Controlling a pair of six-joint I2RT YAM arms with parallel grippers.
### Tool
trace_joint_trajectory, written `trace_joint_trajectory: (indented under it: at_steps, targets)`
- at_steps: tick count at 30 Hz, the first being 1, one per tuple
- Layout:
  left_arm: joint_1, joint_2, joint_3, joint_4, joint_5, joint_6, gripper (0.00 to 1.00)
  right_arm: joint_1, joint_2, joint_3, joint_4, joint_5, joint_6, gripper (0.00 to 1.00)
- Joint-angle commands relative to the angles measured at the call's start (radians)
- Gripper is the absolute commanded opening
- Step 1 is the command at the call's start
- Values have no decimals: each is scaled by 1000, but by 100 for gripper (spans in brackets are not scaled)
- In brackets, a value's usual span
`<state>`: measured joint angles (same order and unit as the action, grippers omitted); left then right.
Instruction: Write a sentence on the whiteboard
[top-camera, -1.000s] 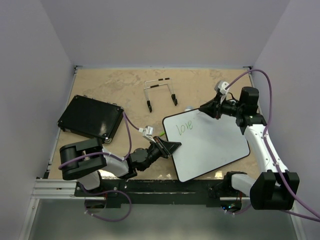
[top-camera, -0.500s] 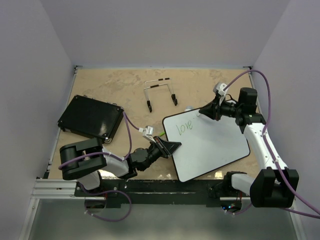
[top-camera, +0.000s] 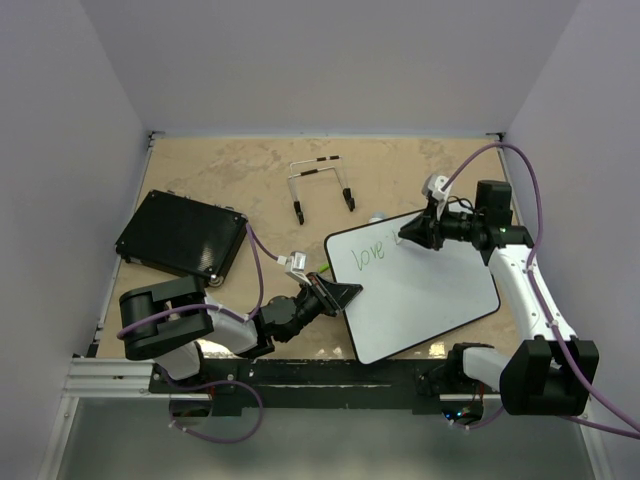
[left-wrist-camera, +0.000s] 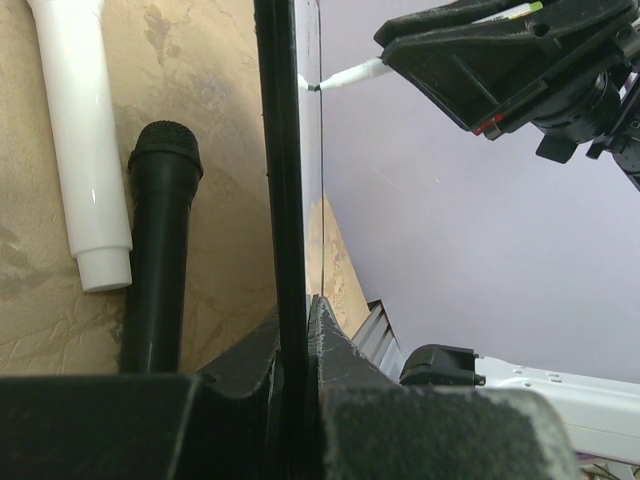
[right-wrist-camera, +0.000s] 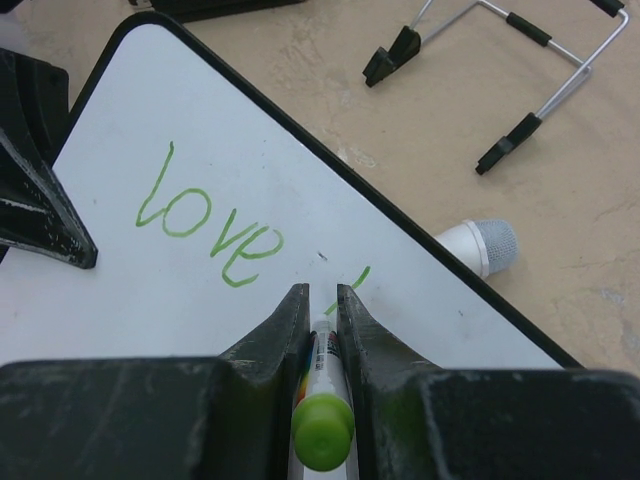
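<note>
Left pincer (left-wrist-camera: 297, 315) clamps board (top-camera: 420, 295) edge; right pincer (right-wrist-camera: 322, 300) grips marker (right-wrist-camera: 323, 425). Heavy stroke could skid board, smearing "love" (right-wrist-camera: 210, 225).

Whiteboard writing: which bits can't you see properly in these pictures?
- Left wrist view: the whiteboard shows edge-on, so the sentence is hidden.
- Top view: the stroke that follows "love" shows only faintly beside the right gripper.
- Right wrist view: the marker tip hides behind its own body and the fingers.
</note>
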<state>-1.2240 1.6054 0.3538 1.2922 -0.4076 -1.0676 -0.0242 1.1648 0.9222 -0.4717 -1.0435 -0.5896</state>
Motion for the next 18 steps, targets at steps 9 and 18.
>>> trace_joint_trajectory:
  at_steps: [9,18]
  targets:
    - [0,7,28,156,9,115,0,6,-7,52,-112,-26,-83,0]
    - [0,4,22,159,7,113,0,6,-17,37,65,20,68,0]
